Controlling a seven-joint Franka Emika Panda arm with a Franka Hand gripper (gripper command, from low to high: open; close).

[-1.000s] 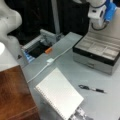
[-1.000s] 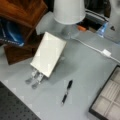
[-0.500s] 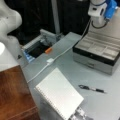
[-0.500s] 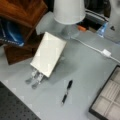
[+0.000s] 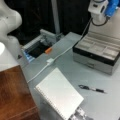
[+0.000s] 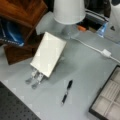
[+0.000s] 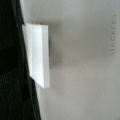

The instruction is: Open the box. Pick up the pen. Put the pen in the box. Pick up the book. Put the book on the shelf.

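Box (image 5: 96, 53): lying open on the worktop (image 5: 65, 62), beige compartments showing, empty. Pen (image 5: 92, 88): lying on the worktop just before the box. Pincer (image 5: 100, 10): hanging above the box; grip state cannot be told. Pen pickup judged pending, calling for a descent.

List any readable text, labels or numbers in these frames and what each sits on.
Wrist view: faint grey lettering runs sideways down a pale surface at the right edge; too blurred to read.
Box, pen, book, shelf: no text visible.
Blue item under the shelf in a front view: no legible marking.
Gripper: not clearly in view.
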